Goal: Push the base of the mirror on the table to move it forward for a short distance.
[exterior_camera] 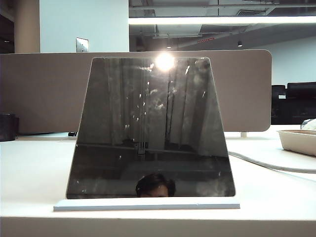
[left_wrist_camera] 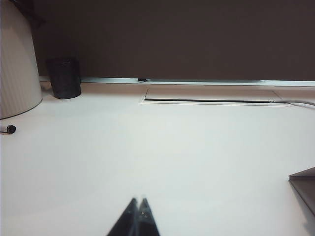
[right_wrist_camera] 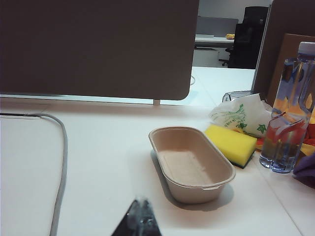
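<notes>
The mirror (exterior_camera: 150, 128) is a dark, smudged trapezoid panel that stands near the front edge of the off-white table (exterior_camera: 29, 168). It rises from its thin pale base (exterior_camera: 146, 204). Neither gripper shows in the exterior view. In the left wrist view my left gripper (left_wrist_camera: 138, 200) is shut on nothing and hovers well above bare tabletop. A dark grey corner (left_wrist_camera: 304, 187) at that frame's edge may be the mirror's side. In the right wrist view my right gripper (right_wrist_camera: 141, 202) is shut and empty over the table, and the mirror is out of that view.
A beige divider panel (exterior_camera: 247, 89) runs along the back. A grey cable (right_wrist_camera: 61, 157) lies near the right gripper. Beyond it are a beige tray (right_wrist_camera: 189, 164), a yellow sponge (right_wrist_camera: 231, 143) and a water bottle (right_wrist_camera: 290, 113). A black mesh cup (left_wrist_camera: 65, 77), a white rounded object (left_wrist_camera: 17, 69) and a marker (left_wrist_camera: 7, 129) lie far left.
</notes>
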You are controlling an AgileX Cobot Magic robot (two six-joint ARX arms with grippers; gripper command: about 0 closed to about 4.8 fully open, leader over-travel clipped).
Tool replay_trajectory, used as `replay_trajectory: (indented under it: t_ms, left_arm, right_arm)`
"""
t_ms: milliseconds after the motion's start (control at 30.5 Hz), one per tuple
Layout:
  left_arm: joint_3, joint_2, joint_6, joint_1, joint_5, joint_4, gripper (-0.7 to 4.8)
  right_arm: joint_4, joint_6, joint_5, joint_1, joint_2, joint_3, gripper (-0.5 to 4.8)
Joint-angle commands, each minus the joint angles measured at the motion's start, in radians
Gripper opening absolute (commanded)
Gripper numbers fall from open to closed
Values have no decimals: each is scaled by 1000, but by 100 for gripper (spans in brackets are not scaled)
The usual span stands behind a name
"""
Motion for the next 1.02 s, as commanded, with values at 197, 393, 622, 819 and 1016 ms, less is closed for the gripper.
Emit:
replay_trajectory:
  t_ms: [197,393,622,819,1016]
  left_arm:
    - [1,0,4,0,4,10,-1]
    - [1,0,4,-4,4,9,-1]
    - [1,0,4,-198,0,9,-1]
    - [1,0,4,-459,3,10,-1]
    - [1,0,4,-672,4,9,-1]
  right_arm:
    - [13,-3,-2,0,0,0,0]
    - [13,-2,-2,0,0,0,0]
    - [13,34,-6,1,0,0,0]
    - [14,241,-31,1,0,1,0]
    - [74,497,-85,1,0,1,0]
